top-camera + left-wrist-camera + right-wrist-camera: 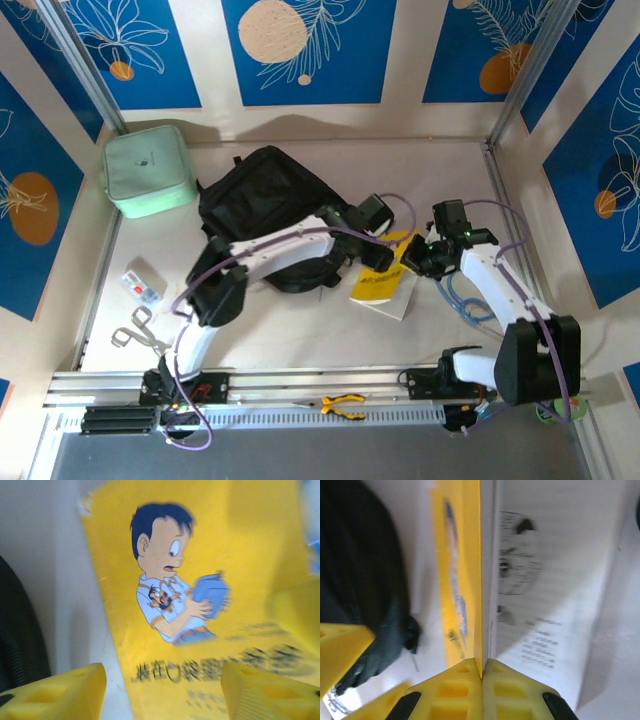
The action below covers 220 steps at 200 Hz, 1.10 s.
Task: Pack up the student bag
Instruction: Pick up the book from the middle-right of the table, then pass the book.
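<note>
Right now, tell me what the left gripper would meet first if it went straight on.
The yellow book: its cartoon cover lies dead ahead of the open left gripper. How far off is unclear.

You have one black backpack (265, 190), one mint-green case (148, 170) and one yellow book (385, 285). Count also one pair of scissors (140, 330), one small white packet (143, 287), one pair of yellow-handled pliers (343, 404) — and two arms, the left arm (280, 245) and the right arm (495, 280).
</note>
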{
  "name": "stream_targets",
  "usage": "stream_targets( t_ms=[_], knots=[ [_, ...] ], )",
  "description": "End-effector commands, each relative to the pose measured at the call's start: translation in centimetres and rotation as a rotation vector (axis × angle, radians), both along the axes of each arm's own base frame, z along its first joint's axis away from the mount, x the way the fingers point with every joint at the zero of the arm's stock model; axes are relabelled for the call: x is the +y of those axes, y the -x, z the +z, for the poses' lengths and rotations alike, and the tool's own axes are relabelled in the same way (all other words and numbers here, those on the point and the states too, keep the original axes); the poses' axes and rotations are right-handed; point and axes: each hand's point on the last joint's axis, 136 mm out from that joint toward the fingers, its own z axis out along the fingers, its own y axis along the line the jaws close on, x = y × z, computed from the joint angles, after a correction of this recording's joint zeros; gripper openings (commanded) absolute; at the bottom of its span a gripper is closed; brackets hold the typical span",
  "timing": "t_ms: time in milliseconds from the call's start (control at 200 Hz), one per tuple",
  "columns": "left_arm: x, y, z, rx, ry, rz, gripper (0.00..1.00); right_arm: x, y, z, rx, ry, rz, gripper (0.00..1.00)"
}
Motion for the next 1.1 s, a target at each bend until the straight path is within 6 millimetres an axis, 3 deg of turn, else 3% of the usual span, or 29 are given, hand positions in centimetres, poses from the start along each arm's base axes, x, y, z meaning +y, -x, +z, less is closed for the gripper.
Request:
stream_targets(
  t_ms=[0,140,295,430,585,775,880,1095],
  knots=[
    [1.9,-1.8,6.5,-0.025,0.19,0.09,0.68,1.2,-1.4,4.0,-0.176,-0.072,0.063,0.0],
    [6.0,-4.0,8.4,-0.038,0.285,0.211,0.77,2.6,-1.9,8.3,-0.352,-0.121,0.166,0.0],
    [10.8,-6.3,8.0,0.018,0.379,0.349,0.83,5.1,-2.0,12.6,-0.488,-0.239,0.296,0.0],
    [13.1,-7.0,8.4,0.07,0.509,0.396,0.88,7.4,-1.8,15.7,-0.583,-0.332,0.412,0.0],
    [14.3,-6.7,9.4,0.127,0.634,0.405,0.95,10.6,-1.5,18.4,-0.647,-0.471,0.564,0.0],
    [15.6,-6.0,11.4,0.14,0.753,0.428,1.0,14.3,-2.9,19.7,-0.629,-0.539,0.665,0.0],
    [16.7,-6.0,10.3,0.152,0.742,0.473,1.0,15.6,-3.4,19.9,-0.608,-0.583,0.696,0.0],
    [17.0,-5.5,8.3,0.218,0.692,0.472,1.0,16.5,-3.6,20.1,-0.583,-0.653,0.711,0.0]
  ],
)
